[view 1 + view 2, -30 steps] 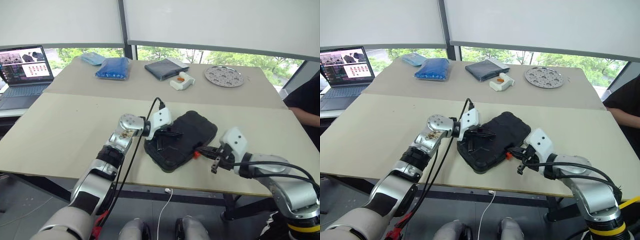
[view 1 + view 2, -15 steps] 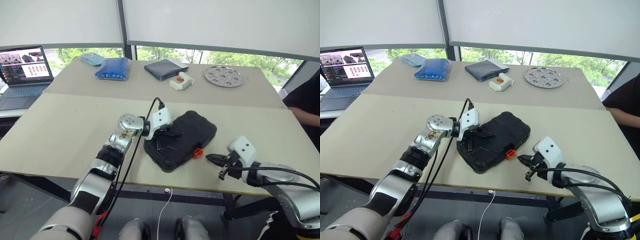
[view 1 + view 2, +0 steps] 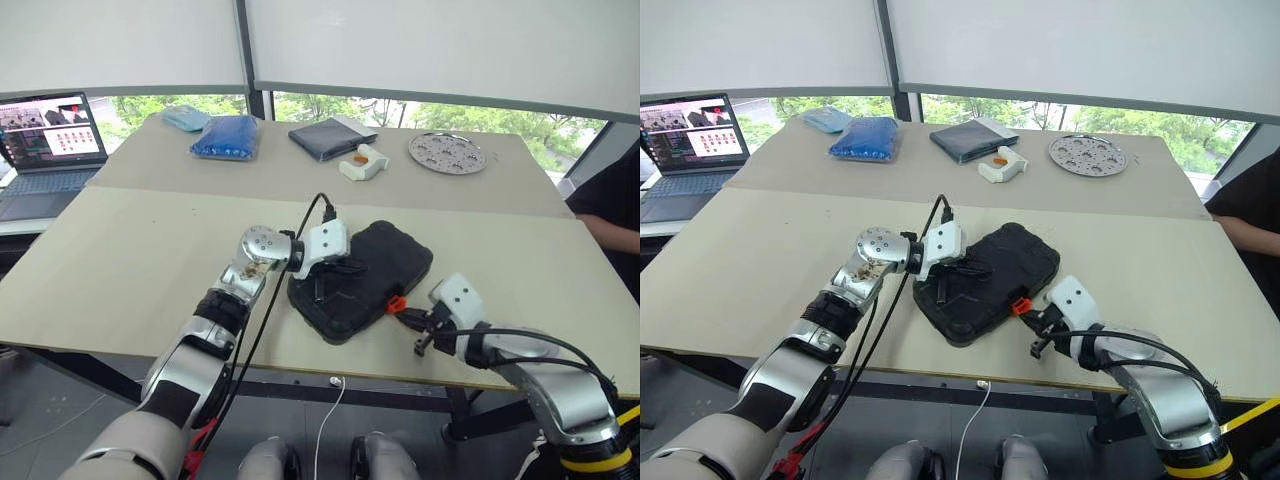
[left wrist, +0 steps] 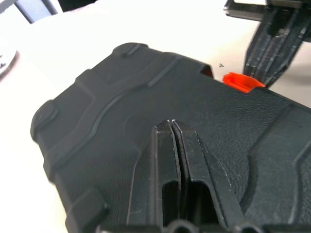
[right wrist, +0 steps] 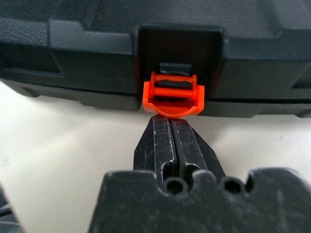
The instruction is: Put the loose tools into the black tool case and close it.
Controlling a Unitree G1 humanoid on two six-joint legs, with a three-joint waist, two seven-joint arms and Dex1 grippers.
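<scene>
Right wrist view put the orange latch [image 5: 172, 93] of the black tool case [image 3: 362, 279] just ahead of the right gripper [image 5: 172, 121], jaws pressed shut on nothing. Half a second before, sat well back from that edge; since then came back in against the latch. Lay closed on the desk [image 3: 120, 260], pinned under the left gripper [image 4: 172, 127], jaws shut too. Likely only the latch left to snap home.

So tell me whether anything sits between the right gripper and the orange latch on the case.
Nothing visible does. The right gripper, fingers shut, points straight at the orange latch on the front edge of the closed black case, its tips right at the latch. Just bare table lies beneath. The left gripper, shut, rests on the lid.
</scene>
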